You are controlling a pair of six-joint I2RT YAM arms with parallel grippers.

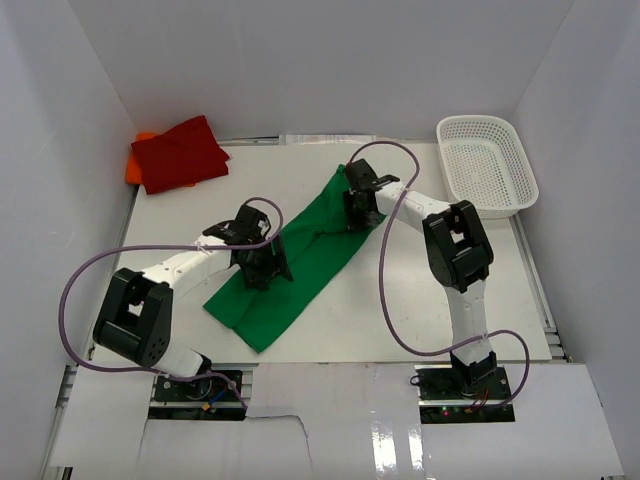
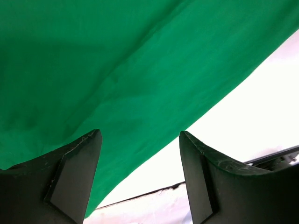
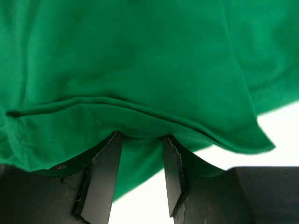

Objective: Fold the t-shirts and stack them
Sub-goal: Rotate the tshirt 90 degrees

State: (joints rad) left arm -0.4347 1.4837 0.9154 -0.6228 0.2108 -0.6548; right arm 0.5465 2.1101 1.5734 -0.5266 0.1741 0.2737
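Top external view: the green t-shirt (image 1: 300, 255) lies as a diagonal band in the centre of the frame. The red t-shirt (image 1: 180, 152) is folded in the upper left, over the orange t-shirt (image 1: 133, 168). My left gripper (image 2: 140, 135) is released, jaws wide above the lower part of the green cloth. My right gripper (image 3: 142, 135) has a bunched hem between its fingers; whether it pinches firmly I cannot tell. I think the risk is catching only one layer, so the fold would open, or the unheld end would drag.
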